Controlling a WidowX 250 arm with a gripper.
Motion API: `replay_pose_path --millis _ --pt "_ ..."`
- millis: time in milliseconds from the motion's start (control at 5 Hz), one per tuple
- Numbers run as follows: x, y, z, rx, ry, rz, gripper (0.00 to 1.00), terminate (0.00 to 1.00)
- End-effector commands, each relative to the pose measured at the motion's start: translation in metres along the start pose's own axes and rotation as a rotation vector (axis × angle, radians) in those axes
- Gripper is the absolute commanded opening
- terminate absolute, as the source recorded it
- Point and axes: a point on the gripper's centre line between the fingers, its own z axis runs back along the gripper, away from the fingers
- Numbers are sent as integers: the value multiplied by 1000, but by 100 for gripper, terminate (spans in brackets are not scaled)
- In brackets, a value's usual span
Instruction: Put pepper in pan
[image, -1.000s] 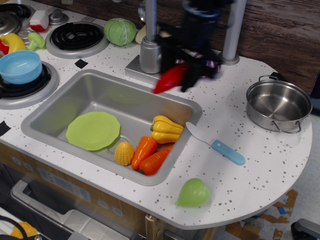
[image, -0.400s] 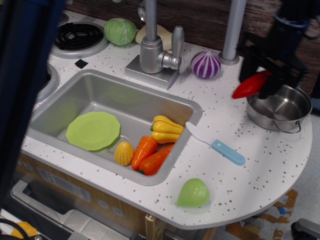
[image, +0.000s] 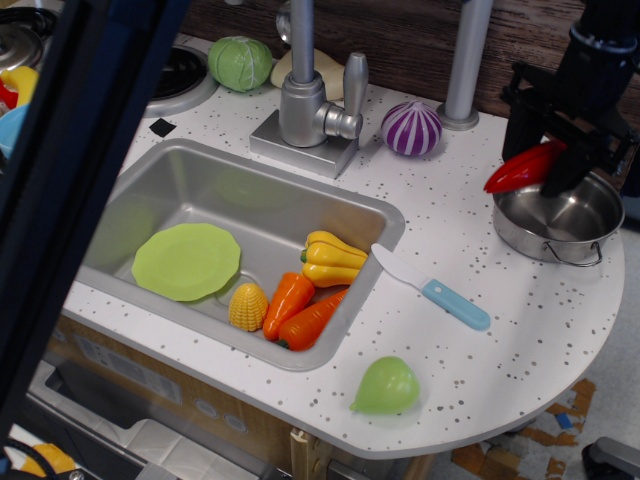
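Note:
The red pepper (image: 522, 168) is held in my black gripper (image: 560, 160), which is shut on its stem end. The pepper's pointed tip sticks out to the left, just above the left rim of the steel pan (image: 556, 216). The pan stands on the white counter at the far right, and nothing shows inside it. My arm comes down from the upper right corner over the pan's back edge.
The sink (image: 215, 195) holds a green plate (image: 186, 261), corn (image: 247, 307), two carrots (image: 300, 310) and a yellow pepper toy (image: 332, 258). A blue-handled knife (image: 432, 288) and a green pear (image: 386, 386) lie on the counter. A purple onion (image: 411, 128) and a tap (image: 302, 100) stand behind. A dark blurred bar (image: 75, 190) crosses the left.
My gripper carried the red pepper from above the sink's back edge to the right, to just over the pan's left rim. The dark bar at the left has shifted.

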Motion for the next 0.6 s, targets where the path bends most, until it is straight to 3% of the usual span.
replay_pose_path --millis 0,200,400 --pt "1 8 25 11 -81 -8 100 0" --pt "1 8 25 11 -81 -8 100 0" --pt "1 8 25 11 -81 -8 100 100"
